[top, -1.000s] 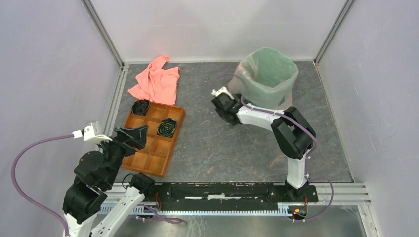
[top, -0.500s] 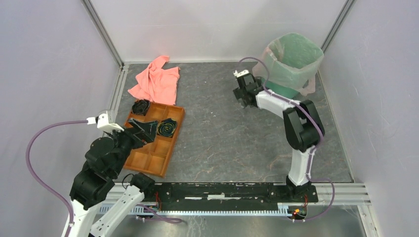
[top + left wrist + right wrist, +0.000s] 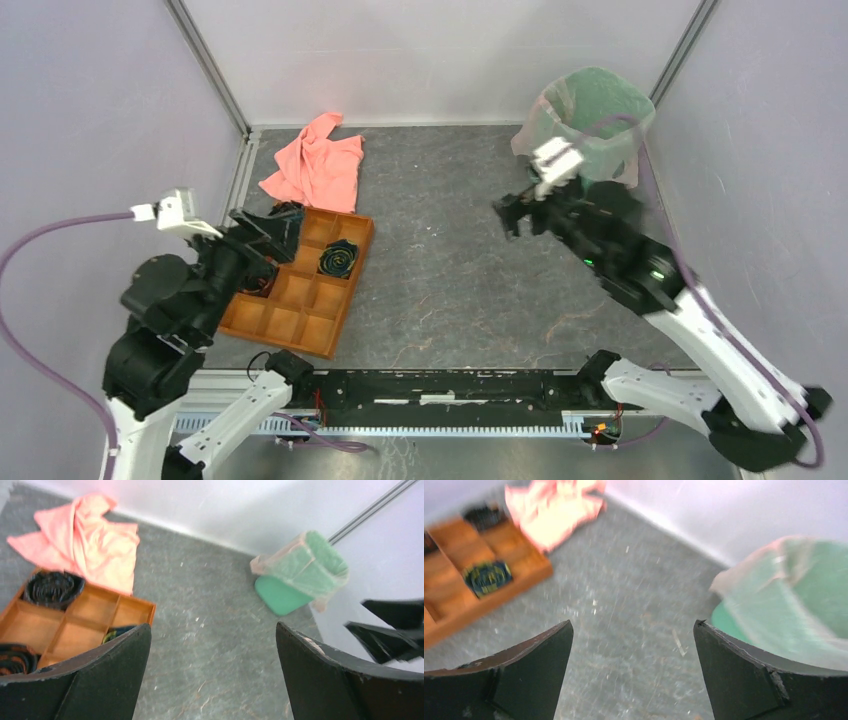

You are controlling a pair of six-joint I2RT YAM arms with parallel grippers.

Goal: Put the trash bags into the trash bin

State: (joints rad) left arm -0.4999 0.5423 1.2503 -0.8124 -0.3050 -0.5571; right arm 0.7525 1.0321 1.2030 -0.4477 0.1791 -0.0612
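The mint-green trash bin (image 3: 600, 112) stands upright in the far right corner. The thin pale pink trash bag (image 3: 528, 135) lines it and hangs over its rim. Both also show in the left wrist view, the bin (image 3: 280, 596) and the bag (image 3: 300, 562), and in the right wrist view, the bin (image 3: 723, 622) and the bag (image 3: 774, 600). My right gripper (image 3: 507, 218) is open and empty, raised above the floor to the left of the bin (image 3: 634, 645). My left gripper (image 3: 280, 245) is open and empty above the orange tray (image 3: 212, 650).
A salmon-pink cloth (image 3: 315, 165) lies at the back left. An orange compartmented tray (image 3: 300, 290) holds three dark rolls (image 3: 338, 257), (image 3: 285, 212). White walls with metal corner posts close in the left, back and right sides.
The bin with its bag has gone farther into the far right corner. My right arm has lifted and drawn back. My left gripper has shifted slightly back over the tray.
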